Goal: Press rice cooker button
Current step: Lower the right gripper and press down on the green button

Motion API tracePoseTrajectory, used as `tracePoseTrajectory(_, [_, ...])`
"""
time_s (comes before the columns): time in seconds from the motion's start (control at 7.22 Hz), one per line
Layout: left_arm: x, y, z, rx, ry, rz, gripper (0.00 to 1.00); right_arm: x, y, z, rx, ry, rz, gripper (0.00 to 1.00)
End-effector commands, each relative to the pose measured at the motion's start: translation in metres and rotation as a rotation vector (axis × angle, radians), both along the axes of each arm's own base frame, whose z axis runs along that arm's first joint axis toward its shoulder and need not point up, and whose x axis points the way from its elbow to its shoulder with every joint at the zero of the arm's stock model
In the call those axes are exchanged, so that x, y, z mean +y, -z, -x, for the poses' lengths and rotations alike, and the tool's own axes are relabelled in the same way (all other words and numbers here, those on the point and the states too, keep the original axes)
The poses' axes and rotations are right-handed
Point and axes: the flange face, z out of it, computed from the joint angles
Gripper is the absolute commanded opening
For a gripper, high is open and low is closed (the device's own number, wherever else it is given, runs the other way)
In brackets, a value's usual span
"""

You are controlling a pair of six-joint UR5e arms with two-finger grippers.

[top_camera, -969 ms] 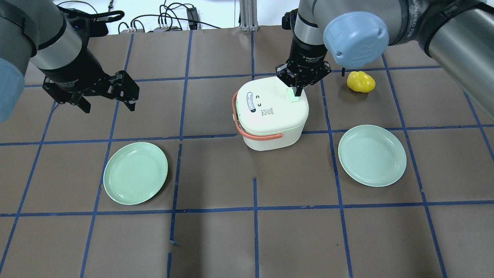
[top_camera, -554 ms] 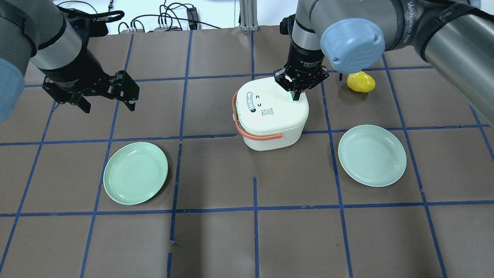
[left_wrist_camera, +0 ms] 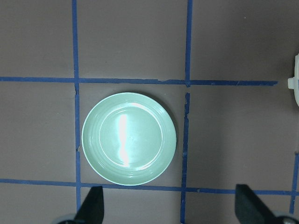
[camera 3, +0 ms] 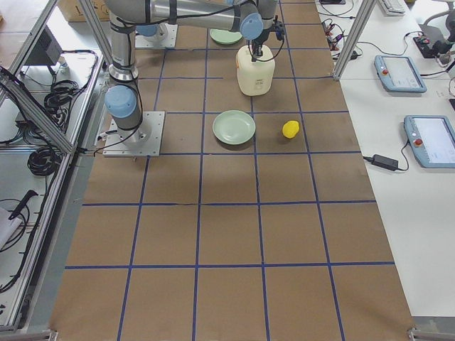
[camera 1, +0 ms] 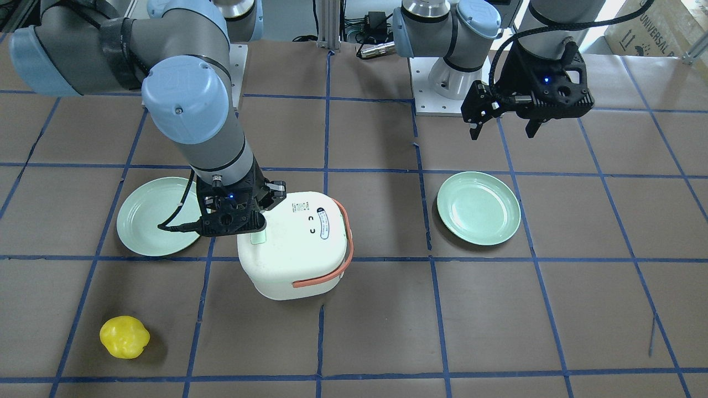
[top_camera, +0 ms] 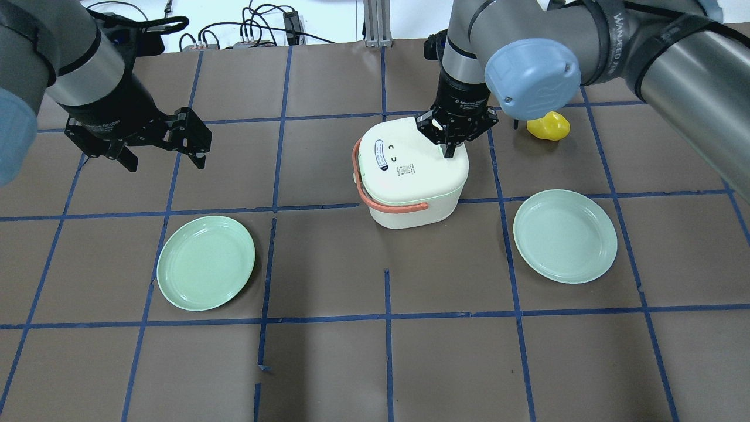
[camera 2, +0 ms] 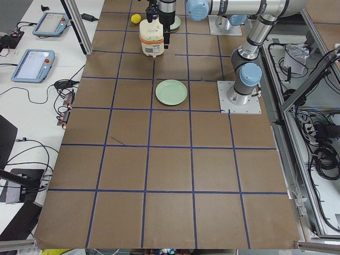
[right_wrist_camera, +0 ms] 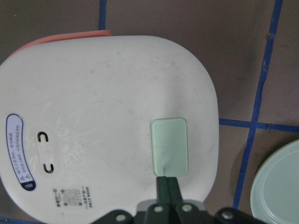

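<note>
Cream rice cooker (top_camera: pixel 410 176) sits mid-table between the left plate (top_camera: pixel 205 262) and the right plate (top_camera: pixel 565 235). Right gripper (right_wrist_camera: pixel 168 181), fingers pinched together, tips touching the pale-green button (right_wrist_camera: pixel 169 145) at its edge (on the lid top). Left gripper (top_camera: pixel 164 162) hangs spread wide, holding nothing, well apart from the cooker. Yellow toy fruit (top_camera: pixel 548 126) is partly hidden overhead by the right arm (top_camera: pixel 530 73).

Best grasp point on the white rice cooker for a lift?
Its orange handle, folded down around the white rice cooker, with a straight span on the robot-facing side. Come from above, open tool straddling that band; the rounded body looks too wide to pinch. Gap behind the band is unclear.
</note>
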Motion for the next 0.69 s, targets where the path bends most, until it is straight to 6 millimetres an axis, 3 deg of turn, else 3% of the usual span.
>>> tracePoseTrajectory(0.0, [0.0000, 0.0000, 0.0000, 0.000, 0.000, 0.000, 1.00, -0.0015, 0.0022, -0.0003, 0.000, 0.000, 0.002, 0.08])
tracePoseTrajectory(0.55, [0.0001, 0.0001, 0.0000, 0.000, 0.000, -0.001, 1.00, -0.0067, 0.0084, -0.0012, -0.002, 0.002, 0.011, 0.08])
